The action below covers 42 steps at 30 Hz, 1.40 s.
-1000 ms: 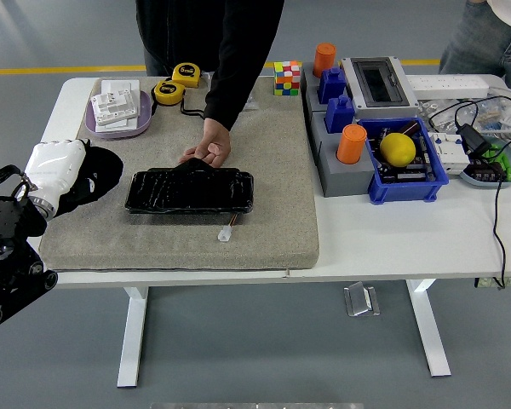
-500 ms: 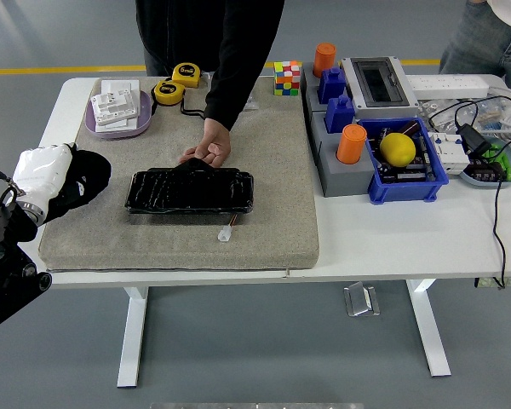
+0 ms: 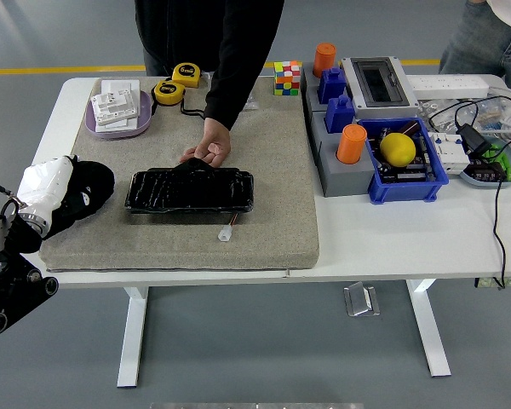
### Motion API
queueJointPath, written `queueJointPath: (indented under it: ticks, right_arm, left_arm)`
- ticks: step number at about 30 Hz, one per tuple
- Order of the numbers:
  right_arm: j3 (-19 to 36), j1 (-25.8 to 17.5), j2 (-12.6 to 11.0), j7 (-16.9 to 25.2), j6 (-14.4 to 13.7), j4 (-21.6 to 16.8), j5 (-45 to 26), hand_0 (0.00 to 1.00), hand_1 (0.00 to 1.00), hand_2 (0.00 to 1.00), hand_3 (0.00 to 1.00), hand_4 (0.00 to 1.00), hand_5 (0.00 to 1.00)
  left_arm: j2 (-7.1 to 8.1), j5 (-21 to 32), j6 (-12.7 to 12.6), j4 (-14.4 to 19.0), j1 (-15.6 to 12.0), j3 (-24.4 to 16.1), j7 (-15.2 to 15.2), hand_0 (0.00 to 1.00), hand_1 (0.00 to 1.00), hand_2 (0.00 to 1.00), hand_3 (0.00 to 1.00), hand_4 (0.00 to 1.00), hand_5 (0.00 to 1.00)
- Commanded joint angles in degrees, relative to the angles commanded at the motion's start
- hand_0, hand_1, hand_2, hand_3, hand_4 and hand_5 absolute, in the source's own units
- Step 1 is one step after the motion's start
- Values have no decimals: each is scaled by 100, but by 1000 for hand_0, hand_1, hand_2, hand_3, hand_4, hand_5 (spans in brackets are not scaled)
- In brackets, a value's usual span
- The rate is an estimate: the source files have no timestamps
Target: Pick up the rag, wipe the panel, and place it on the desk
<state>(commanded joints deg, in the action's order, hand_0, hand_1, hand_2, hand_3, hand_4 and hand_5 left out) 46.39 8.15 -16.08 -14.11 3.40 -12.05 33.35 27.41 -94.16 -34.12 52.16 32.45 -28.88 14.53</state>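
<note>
The black glossy panel (image 3: pixel 189 190) lies flat in the middle of the grey mat (image 3: pixel 264 230). A person's hand (image 3: pixel 209 151) rests on its far edge. My left hand (image 3: pixel 44 186), white, is at the mat's left edge, well left of the panel. It is shut on the black rag (image 3: pixel 87 192), which bunches around the fingers and rests on the mat. The black left arm (image 3: pixel 4 273) comes in from the lower left. My right arm is out of view.
A small white connector (image 3: pixel 226 233) lies on the mat in front of the panel. A purple tray (image 3: pixel 119 126) and yellow tape measures (image 3: pixel 169 90) sit at the back left. Blue bins (image 3: pixel 404 175), orange cylinders (image 3: pixel 352 143), a grey box and cables crowd the right side.
My left hand has come down a little, taking the rag with it. The panel and the person's hand have not moved.
</note>
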Motion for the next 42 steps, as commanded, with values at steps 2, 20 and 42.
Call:
queueJointPath:
  ticks: [2,20,42]
  right_arm:
    - [-3,4,3,1,0,2,0,754,563,700,594,998,541]
    - [-13,16,6,5,-12,12,4,755,563,700,594,998,542]
    - [-12,-15,5,9,-1,35,22,754,563,699,594,998,541]
  left_arm:
    - [-18,64,-8,-19,-2,-5,-35,314,416,532,538,633,94]
    - [-22,218,84,-2,36,65,-115,456,637,730,690,869,294]
    - [125,161,297,223,34,-39,-101,493,675,775,804,998,619]
